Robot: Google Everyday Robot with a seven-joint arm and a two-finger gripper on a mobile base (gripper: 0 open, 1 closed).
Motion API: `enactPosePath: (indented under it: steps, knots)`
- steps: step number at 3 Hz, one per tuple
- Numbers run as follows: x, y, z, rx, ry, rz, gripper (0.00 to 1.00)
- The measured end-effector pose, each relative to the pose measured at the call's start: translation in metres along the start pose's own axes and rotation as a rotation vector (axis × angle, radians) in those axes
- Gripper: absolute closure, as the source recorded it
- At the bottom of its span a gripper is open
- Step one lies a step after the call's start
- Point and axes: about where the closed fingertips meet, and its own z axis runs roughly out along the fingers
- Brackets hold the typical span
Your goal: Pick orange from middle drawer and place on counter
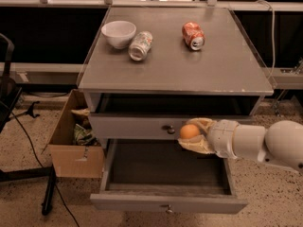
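The end effector [192, 137] is clasping the orange [190, 131] just above the open drawer [161, 167], apparently mid-lift, and the next move is calling for a rise over the bench's [189, 65] front edge.

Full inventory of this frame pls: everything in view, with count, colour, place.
counter: 1, grey, cabinet top
bowl: 1, white, counter back left
silver can: 1, silver, on its side beside the bowl
red can: 1, red-orange, on its side, counter back right
upper drawer: 1, grey, under the counter
middle drawer: 1, grey, pulled open, lowest
box: 1, brown cardboard, floor left of cabinet
orange: 1, orange, held above the middle drawer
gripper: 1, beige, shut on orange, before upper drawer
arm: 1, white, from right
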Motion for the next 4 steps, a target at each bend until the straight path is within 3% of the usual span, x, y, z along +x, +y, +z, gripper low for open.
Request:
enactPosePath:
  steps: [1,2,3,4]
  knots:
    - [0.000,0.000,0.000,0.000,0.000,-0.001,1.00]
    - [-0.016,-0.008,-0.008,0.007,-0.014,-0.024,1.00]
    - [-0.043,-0.026,-0.027,0.038,-0.019,-0.055,1.00]
    - [-0.068,-0.066,-0.049,0.101,-0.017,-0.066,1.00]
